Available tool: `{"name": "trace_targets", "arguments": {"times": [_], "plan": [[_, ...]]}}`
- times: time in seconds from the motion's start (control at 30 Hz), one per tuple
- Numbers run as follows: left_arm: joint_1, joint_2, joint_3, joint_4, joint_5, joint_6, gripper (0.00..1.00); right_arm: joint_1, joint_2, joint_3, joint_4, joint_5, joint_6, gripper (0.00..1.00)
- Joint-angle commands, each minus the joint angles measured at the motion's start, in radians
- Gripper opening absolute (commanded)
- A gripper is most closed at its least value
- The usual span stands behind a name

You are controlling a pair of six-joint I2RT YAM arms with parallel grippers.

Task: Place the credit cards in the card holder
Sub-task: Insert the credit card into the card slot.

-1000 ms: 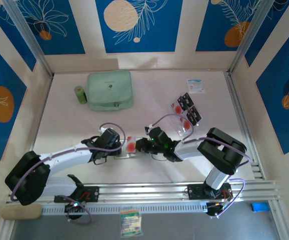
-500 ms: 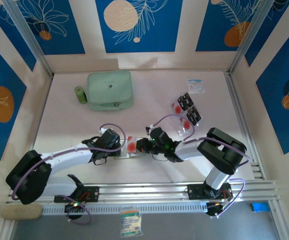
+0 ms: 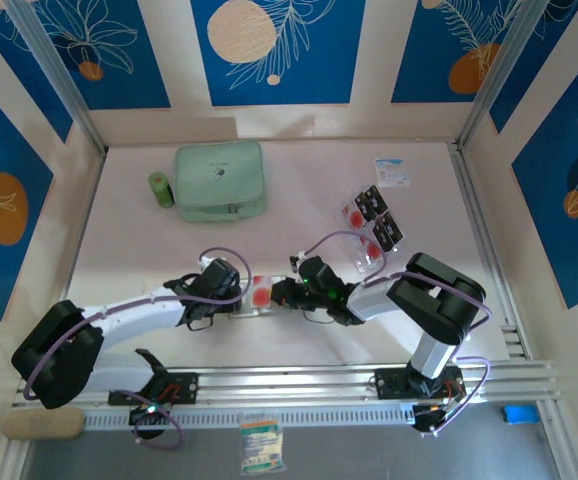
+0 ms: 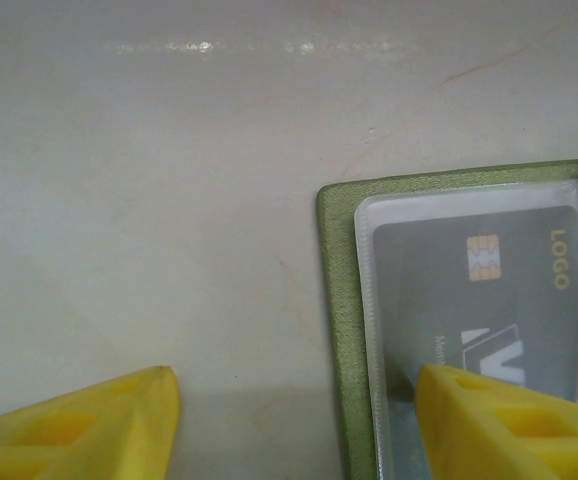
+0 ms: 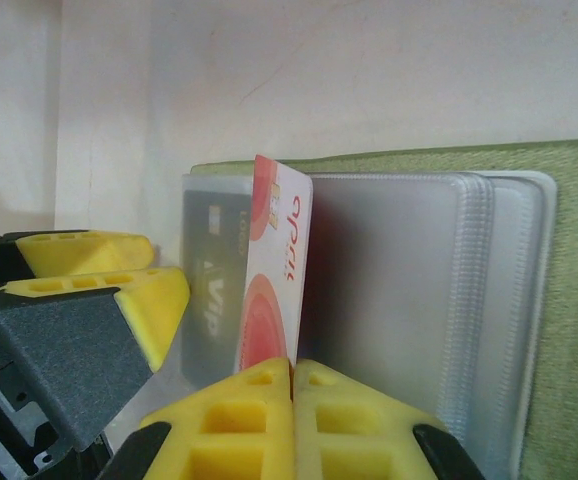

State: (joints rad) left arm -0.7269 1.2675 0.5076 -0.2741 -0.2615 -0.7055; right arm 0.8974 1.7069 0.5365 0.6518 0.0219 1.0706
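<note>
The card holder (image 5: 569, 250) lies open on the bench (image 4: 169, 200), sleeves up. The right tool (image 5: 292, 400) is clamped on one end of a pale red-blobbed card (image 5: 274, 270) standing on edge over the holder (long axis pointing straight away from the tool), beside the sleeve containing a black VIP card (image 4: 479, 300). The left tool (image 4: 289, 420), jaws apart, straddles the holder's edge; remaining cards (image 3: 371, 225) lie well apart from it.

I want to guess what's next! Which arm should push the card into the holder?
Right. The right gripper is shut on the red-blob card, which stands on edge at the holder, by its clear sleeves. The left gripper is open and empty, one finger over the holder.
</note>
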Motion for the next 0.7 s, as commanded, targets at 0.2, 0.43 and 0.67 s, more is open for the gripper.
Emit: {"name": "trace_targets", "arguments": {"times": [0.2, 0.43, 0.67], "plan": [[-0.005, 0.004, -0.014, -0.001, 0.007, -0.005, 0.64, -0.005, -0.018, -0.018, -0.03, 0.006, 0.0, 0.0], [-0.004, 0.006, -0.018, 0.005, 0.008, -0.005, 0.64, -0.001, -0.014, -0.014, -0.067, -0.012, 0.005, 0.0], [-0.004, 0.009, -0.017, 0.006, 0.007, -0.004, 0.64, 0.003, -0.015, 0.008, -0.125, -0.035, 0.002, 0.0]]}}
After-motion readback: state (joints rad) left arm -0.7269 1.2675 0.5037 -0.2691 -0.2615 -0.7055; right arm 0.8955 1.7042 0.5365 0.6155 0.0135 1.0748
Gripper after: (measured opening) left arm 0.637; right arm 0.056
